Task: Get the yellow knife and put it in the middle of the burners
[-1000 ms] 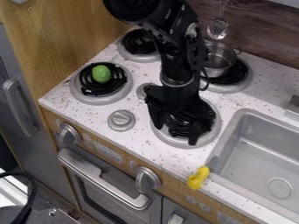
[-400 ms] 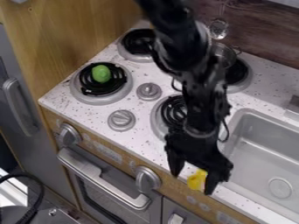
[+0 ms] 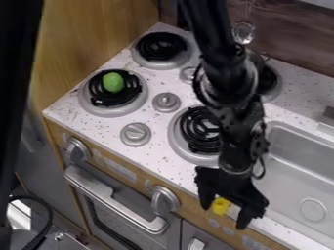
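Note:
The black gripper (image 3: 225, 216) hangs over the counter's front edge, left of the sink, with its two fingers spread open. Between them shows the yellow knife (image 3: 220, 206), its upper part hidden behind the gripper's body; whether a finger touches it, I cannot tell. Four burners stand on the speckled stove top: front left (image 3: 114, 93), back left (image 3: 160, 48), front right (image 3: 199, 131) and back right (image 3: 267, 81), the last two partly behind the arm.
A green object (image 3: 113, 82) lies on the front left burner. A metal pot (image 3: 253, 59) sits at the back right, partly behind the arm. Knobs (image 3: 135, 134) stand up between the burners. The grey sink (image 3: 303, 141) is at the right.
From over the front right burner, the gripper has moved toward the front edge and down to the yellow knife. A dark shape has entered along the left edge.

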You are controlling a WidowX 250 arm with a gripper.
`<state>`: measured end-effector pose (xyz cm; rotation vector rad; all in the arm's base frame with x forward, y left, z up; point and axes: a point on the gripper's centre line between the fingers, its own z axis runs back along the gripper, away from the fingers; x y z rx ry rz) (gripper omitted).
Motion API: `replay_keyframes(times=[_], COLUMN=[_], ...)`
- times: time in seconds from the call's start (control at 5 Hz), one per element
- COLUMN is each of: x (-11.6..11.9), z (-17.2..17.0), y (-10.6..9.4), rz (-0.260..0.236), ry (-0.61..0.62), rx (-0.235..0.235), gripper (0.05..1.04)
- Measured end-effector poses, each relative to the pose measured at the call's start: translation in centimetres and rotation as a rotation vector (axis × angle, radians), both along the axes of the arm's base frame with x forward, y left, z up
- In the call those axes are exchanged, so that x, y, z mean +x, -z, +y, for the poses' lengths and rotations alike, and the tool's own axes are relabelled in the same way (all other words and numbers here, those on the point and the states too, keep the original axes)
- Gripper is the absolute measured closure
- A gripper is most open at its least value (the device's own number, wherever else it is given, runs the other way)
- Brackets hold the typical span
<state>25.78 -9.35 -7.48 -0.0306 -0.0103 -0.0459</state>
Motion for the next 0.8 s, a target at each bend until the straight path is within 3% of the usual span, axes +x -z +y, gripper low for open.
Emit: replay_keyframes(times=[0.2,0.6,0.8], x=[1.8,2.0,4.1], z=[0.2,1.3,2.6], y=[0.2,0.0,-2.5], rz=[-0.052,-0.045,-0.137], ry=[0.003,0.001,0.046], rx=[0.003,0.021,0.046], gripper=[0.136,0.662,0.753])
